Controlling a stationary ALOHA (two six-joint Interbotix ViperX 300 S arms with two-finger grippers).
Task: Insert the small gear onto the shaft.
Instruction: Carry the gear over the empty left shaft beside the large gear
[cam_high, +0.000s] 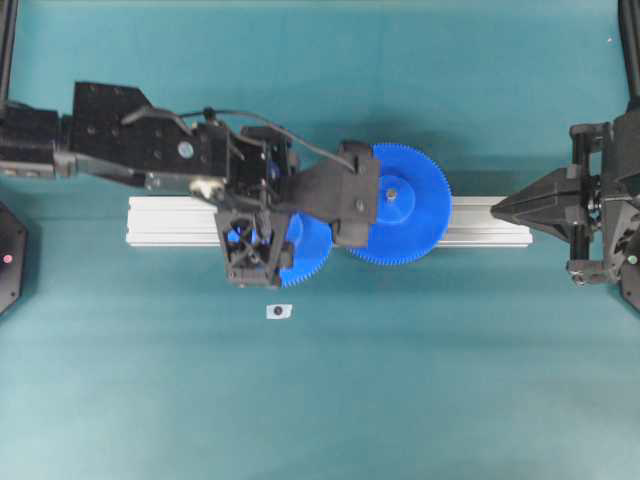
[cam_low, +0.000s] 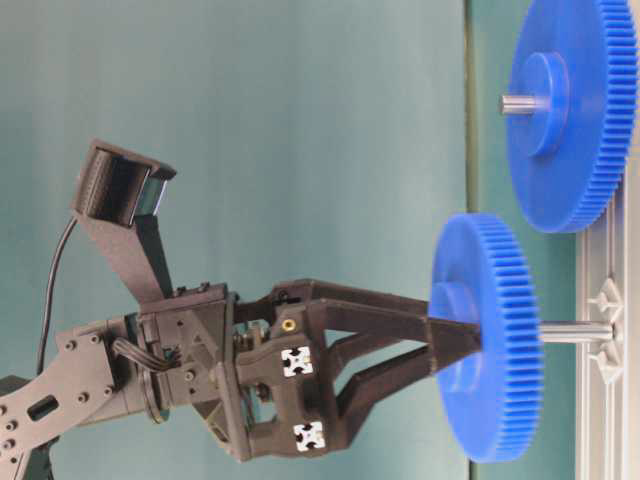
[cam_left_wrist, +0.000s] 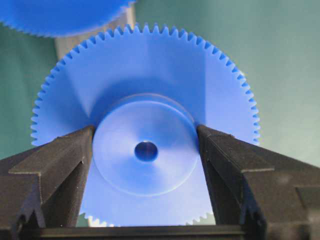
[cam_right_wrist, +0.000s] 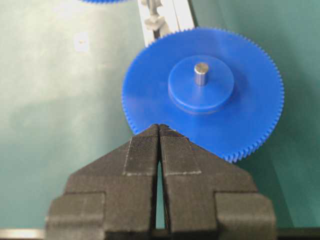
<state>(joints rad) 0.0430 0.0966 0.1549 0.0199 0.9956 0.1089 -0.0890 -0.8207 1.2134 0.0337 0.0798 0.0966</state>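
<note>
The left gripper (cam_left_wrist: 146, 150) is grasping the small gear (cam_left_wrist: 145, 90) by its raised round hub, one black finger (cam_left_wrist: 65, 160) pressing the hub at its nine o'clock side and the other at its three o'clock side in the left wrist view, with the centre hole showing dark between them. In the table-level view, which is lying turned on its side, the small gear is held in front of the shaft (cam_low: 575, 331), whose bare grey length is running from the gear's far face at three o'clock into the ribbed aluminium rail (cam_low: 605, 330); the gear is standing off the rail, not flush against it. The wider blue gear (cam_low: 575, 110) is mounted on the same rail at about one o'clock from the small gear there, its own grey pin tip poking out of its hub, and the two toothed rims are lying just beside each other; whether the teeth are meshing I cannot tell. In the overhead view the left arm is covering most of the small gear, and a small white tag (cam_high: 279, 311) is lying on the teal table (cam_high: 320, 420) at six o'clock from it. The right gripper (cam_right_wrist: 159, 131) is clenched on nothing, its tips meeting, and is hanging at the rail's end, pointing toward the wider gear.
</note>
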